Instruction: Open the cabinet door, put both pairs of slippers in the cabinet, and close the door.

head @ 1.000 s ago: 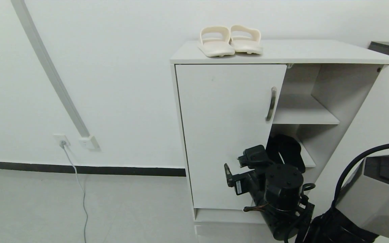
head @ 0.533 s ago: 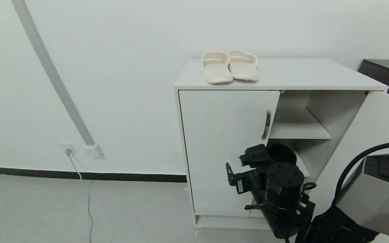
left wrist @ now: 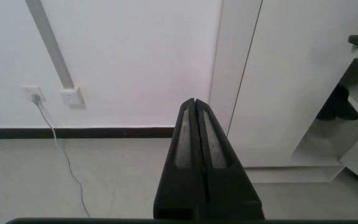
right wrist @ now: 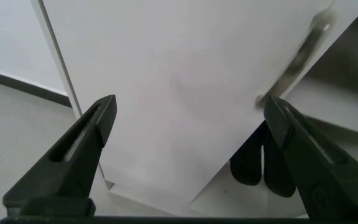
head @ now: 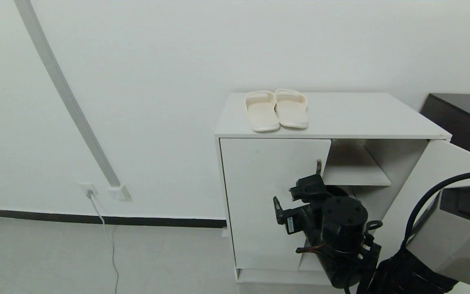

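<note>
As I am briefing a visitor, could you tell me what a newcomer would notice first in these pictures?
The cream slippers sitting side by side on top of the white cabinet stand out first. Next comes its right door, which stands open, with dark slippers inside. The right gripper hangs open before the shut left door.
</note>
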You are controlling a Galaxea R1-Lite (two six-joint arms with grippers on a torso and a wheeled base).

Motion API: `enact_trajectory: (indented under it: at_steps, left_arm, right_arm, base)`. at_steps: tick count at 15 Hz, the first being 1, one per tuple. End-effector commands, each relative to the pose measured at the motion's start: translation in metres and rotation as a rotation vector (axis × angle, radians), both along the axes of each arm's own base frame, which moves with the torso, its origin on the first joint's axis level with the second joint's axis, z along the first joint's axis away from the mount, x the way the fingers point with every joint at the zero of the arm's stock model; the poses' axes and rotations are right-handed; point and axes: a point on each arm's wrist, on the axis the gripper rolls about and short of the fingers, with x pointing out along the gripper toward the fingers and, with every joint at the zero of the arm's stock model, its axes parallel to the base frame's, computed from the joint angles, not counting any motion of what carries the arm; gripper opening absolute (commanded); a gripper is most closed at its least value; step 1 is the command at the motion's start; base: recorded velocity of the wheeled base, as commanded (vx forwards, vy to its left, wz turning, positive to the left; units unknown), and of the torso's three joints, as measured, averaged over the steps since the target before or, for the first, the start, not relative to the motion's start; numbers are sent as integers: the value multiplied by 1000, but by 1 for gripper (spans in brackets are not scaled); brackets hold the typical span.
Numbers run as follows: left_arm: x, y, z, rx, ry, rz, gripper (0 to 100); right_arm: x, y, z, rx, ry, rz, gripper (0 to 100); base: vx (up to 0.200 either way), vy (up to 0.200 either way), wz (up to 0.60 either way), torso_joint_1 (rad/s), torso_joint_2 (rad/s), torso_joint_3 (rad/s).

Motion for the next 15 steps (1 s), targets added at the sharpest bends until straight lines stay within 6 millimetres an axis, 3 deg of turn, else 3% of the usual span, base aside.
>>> enact_trajectory:
  at_steps: [1, 15]
  left_arm:
    - [0, 0, 0, 0, 1, 0, 0]
    - [0, 0, 0, 0, 1, 0, 0]
  right_arm:
    - [0, 0, -1, -1, 1, 0, 100]
    - [0, 0, 0, 0, 0, 0, 100]
  base:
    - [0, 0, 0, 207, -500, -320]
    - [0, 0, 0, 234, -544, -311]
